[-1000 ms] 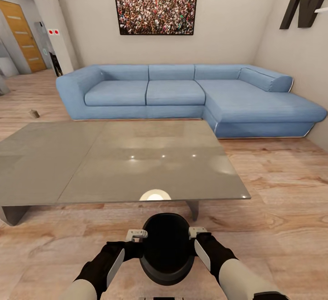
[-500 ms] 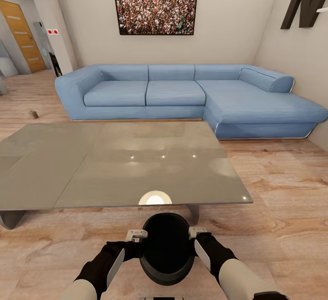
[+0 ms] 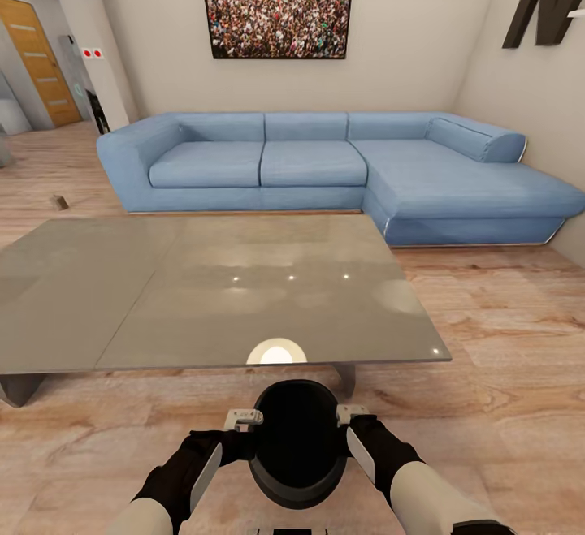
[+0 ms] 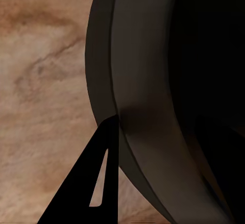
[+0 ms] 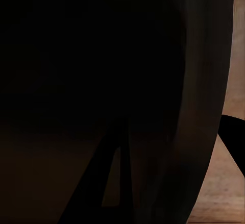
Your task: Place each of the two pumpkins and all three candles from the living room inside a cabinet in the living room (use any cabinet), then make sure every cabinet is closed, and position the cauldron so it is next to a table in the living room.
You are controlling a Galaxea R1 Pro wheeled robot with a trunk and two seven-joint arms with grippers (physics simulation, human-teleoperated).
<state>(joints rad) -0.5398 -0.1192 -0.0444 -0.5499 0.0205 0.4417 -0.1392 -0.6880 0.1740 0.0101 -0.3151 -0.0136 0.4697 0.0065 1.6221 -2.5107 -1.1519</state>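
Two grippers are working as a pair: the left gripper [image 3: 244, 419] and right gripper [image 3: 353, 414] are each pinching the cauldron's [image 3: 297, 441] rim from opposite sides, at 9 and 3 o'clock of its mouth. The pot is hanging over the wooden floor [image 3: 487, 405], just short of the grey surface [image 3: 203, 291] at 12 o'clock. Judging by this, the cauldron-placing step is underway; lowering it beside the table comes next. Its dark interior is looking empty, as far as shows.
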